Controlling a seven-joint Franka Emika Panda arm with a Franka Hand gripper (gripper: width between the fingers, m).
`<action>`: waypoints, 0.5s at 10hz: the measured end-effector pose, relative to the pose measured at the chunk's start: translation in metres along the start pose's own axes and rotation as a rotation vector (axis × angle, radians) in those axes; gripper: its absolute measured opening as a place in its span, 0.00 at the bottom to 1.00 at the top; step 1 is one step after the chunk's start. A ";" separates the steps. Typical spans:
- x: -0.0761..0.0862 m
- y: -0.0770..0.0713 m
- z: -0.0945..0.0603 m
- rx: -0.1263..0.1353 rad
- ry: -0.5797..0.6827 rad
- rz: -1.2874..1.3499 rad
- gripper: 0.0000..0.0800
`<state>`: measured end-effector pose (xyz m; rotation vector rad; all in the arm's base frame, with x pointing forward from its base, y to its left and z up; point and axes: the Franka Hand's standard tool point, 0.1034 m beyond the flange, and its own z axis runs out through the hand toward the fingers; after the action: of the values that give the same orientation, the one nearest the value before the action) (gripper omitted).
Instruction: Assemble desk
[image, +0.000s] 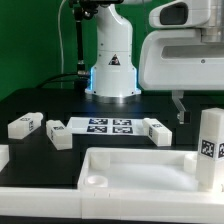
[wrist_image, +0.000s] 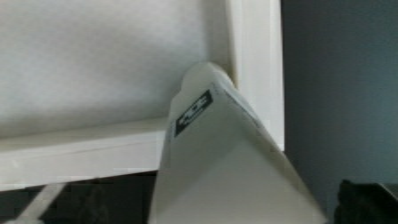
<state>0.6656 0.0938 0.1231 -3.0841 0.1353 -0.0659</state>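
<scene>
I've got the gripper (image: 181, 112) with its jaws apart, clear of the upright leg (image: 210, 146) at the tabletop (image: 130, 166) corner.

Only a bent grey finger of the gripper (image: 180, 116) shows under the arm, and the spread of its jaws is unreadable. Beside it, the upright leg (image: 211, 148) is cut by the frame edge. Below it, the tabletop (image: 150, 154) runs out of frame. Close up, the leg's tag (wrist_image: 192, 110) is a blur.

White tabletop (image: 140, 154); white leg (image: 211, 128) with black-and-white tag (image: 209, 150); black table (image: 40, 100).
</scene>
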 end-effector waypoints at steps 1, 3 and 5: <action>0.000 -0.002 0.001 -0.013 0.006 -0.121 0.81; -0.001 -0.004 0.000 -0.021 0.006 -0.306 0.81; 0.000 -0.004 0.001 -0.023 0.009 -0.430 0.81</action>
<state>0.6658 0.0975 0.1222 -3.0740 -0.5308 -0.0956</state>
